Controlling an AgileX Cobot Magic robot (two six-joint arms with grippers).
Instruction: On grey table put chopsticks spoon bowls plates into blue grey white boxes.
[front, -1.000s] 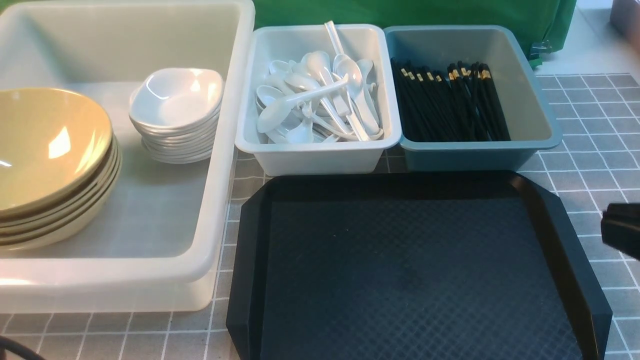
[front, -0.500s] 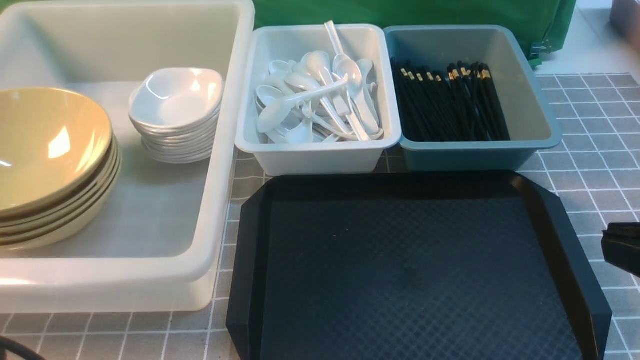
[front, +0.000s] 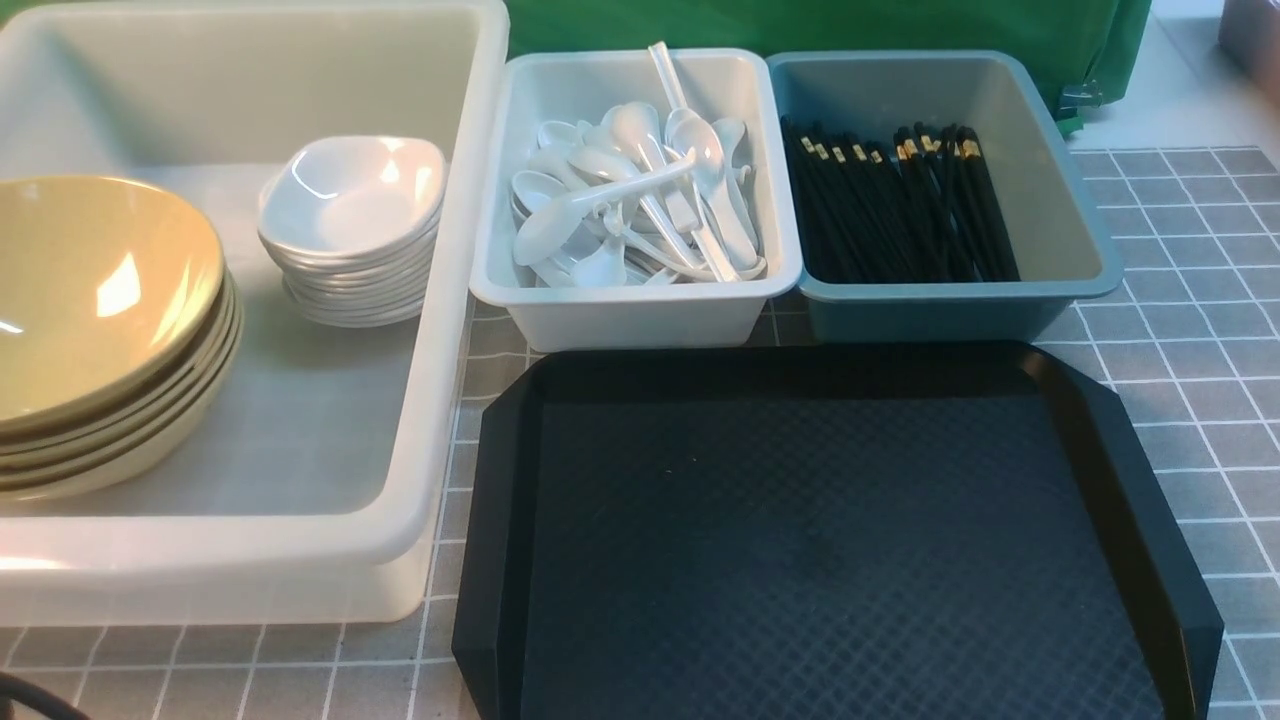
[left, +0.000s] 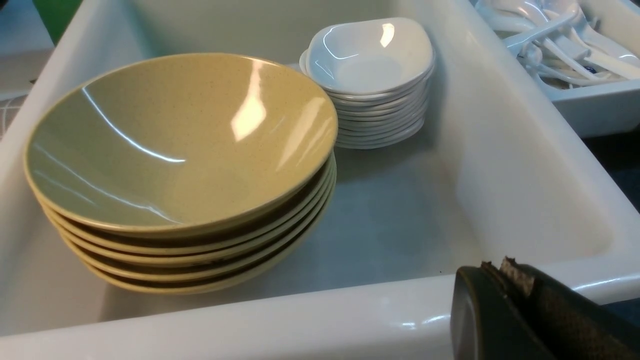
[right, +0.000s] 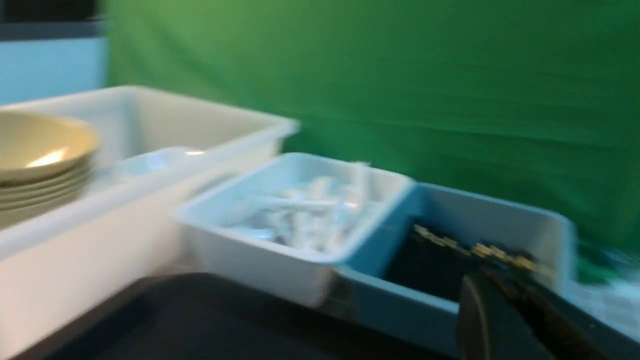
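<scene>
Looking forward, you have everything sorted into three boxes across the table (front: 1210, 360). On your left sits the big white box (front: 250, 545), holding the stacked yellow bowls (front: 100, 300) and, to their right and a little farther back, the stack of small white plates (front: 355, 200). The bowls are nested, and the top one tilts slightly on those below; the plates are piled the same way, open side up.

Next to it, in the middle, your grey box (front: 640, 320) carries a jumbled heap of white spoons (front: 600, 200). One lies across the top of the pile, and another pokes its handle above the back rim. Just to the right, the blue box (front: 940, 318) holds the black chopsticks (front: 900, 220), lying roughly alongside one another with their gold bands toward the back.

Nearer you, in front of the grey and blue boxes, lies the black tray (front: 820, 560). Behind the boxes you see a green sheet (front: 800, 25).

Your left gripper (left: 496, 269) is clenched, its fingertips together near the front rim of the white box; you cannot tell whether they touch it. Your right gripper (right: 492, 282) is clenched too, though its wrist view is blurred.
</scene>
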